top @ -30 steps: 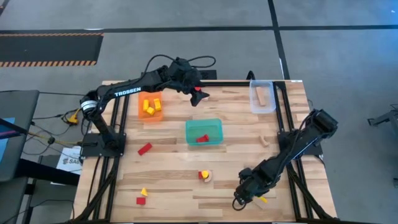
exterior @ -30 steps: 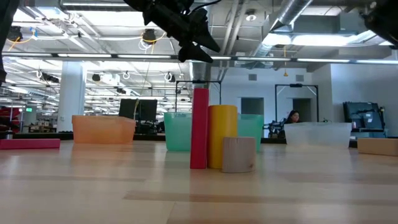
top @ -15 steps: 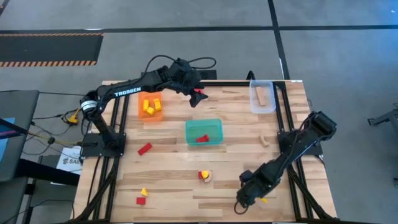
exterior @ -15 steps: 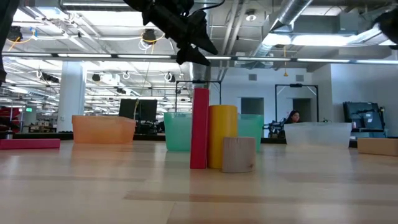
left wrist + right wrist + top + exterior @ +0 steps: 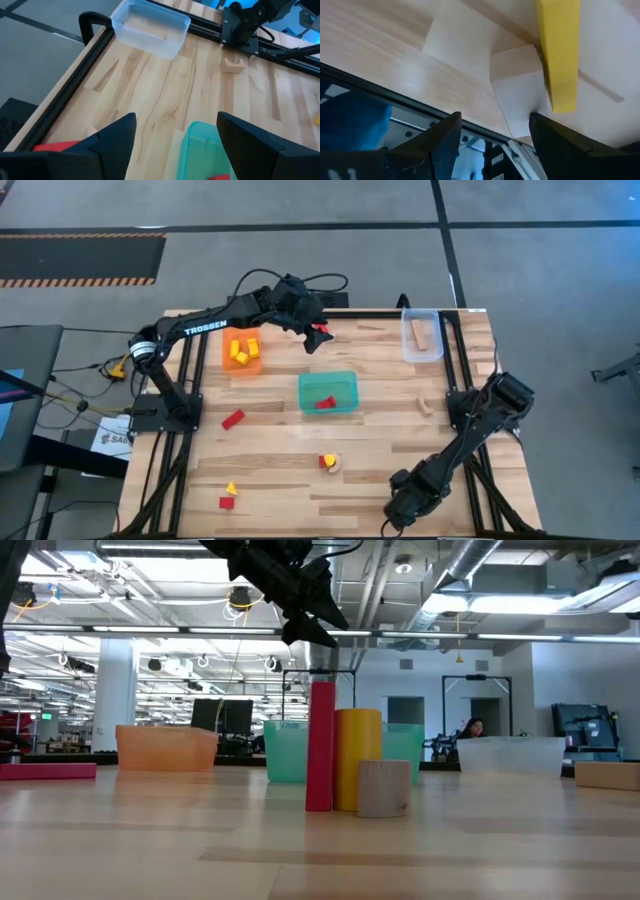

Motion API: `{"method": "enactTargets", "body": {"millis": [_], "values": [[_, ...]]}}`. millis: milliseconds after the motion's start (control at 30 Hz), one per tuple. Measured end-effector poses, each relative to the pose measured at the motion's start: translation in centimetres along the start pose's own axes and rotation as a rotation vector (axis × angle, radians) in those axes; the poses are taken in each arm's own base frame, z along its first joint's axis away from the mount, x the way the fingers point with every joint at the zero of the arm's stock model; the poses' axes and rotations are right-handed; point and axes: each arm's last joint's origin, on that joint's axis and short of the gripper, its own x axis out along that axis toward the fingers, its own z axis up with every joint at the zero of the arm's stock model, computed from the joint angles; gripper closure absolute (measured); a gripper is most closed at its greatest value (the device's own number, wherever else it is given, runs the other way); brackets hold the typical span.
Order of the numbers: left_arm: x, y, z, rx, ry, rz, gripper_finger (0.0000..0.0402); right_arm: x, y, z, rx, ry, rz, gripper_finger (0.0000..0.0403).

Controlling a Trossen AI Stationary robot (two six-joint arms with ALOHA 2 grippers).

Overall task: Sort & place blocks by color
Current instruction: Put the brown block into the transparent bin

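We're approx halfway. Left tool (image 5: 318, 336), open and empty, hangs btwn orange tray (image 5: 228, 360) and clear tray (image 5: 350, 390). Right tool (image 5: 492, 145), fingers apart, is over a yellow bar (image 5: 559, 55) and pale cube (image 5: 520, 90). Several blocks remain on tabletop (image 5: 280, 450).

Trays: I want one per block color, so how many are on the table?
3. The orange tray sits toward the far left, the teal tray near the middle, and the clear tray in the far right corner. None seems hidden.
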Motion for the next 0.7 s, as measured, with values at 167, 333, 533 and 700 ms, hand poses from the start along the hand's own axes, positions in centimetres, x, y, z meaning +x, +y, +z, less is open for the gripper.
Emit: {"method": "enactTargets", "body": {"millis": [167,333,533,700], "values": [[0.0,0.0,0.1,-0.006,-0.005,-0.001,0.0136,0.3,-0.1,0.3,0.013,-0.014,-0.022,0.0139],[0.0,0.0,0.1,-0.005,-0.014,-0.001,0.0136,0.0,0.1,1.4,0.008,-0.023,-0.025,0.0139],[0.0,0.1,0.2,-0.005,-0.017,0.009,0.0136,-0.9,0.6,3.4,-0.029,-0.055,0.007,0.0139],[0.0,0.0,0.2,-0.006,-0.017,0.007,0.0136,-1.6,0.4,5.0,-0.073,-0.103,-0.015,0.0139]]}}
